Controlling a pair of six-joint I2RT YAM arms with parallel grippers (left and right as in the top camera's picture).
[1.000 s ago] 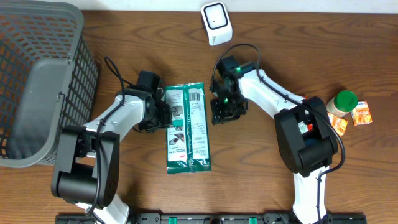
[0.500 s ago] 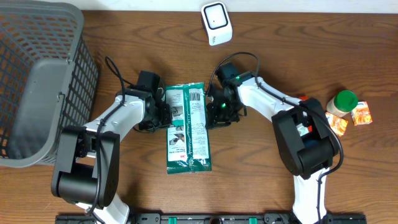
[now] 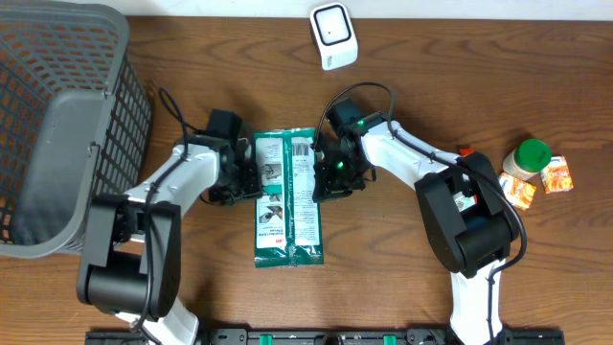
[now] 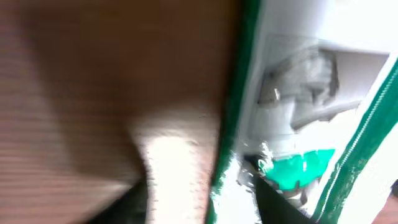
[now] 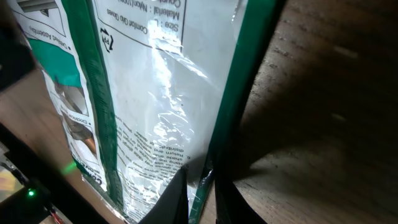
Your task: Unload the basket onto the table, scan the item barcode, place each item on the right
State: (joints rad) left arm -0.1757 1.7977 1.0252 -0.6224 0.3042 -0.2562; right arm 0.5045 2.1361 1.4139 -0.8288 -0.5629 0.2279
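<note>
Grey basket [image 3: 57, 115] at table's 9 o'clock. Left gripper [image 3: 251, 180] at 9 o'clock edge of green-and-white package [image 3: 290, 201]; wrist view blurred, can't tell jaw gap or hold. Package flat mid-table, barcode [image 3: 303, 147] at its 12 o'clock end. Right gripper [image 3: 320, 179] at 3 o'clock edge, nearly closed, pinching green seam. Upside-down print: "Size :" legible, rest too small. White scanner [image 3: 332, 35] at 12 o'clock, well apart. Green-lidded jar [image 3: 527, 158], orange packet [image 3: 556, 174] at 3 o'clock

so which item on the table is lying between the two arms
The flat green-and-white packet. The green-lidded jar and orange sachets sit far off to the right, with neither gripper near them.
</note>
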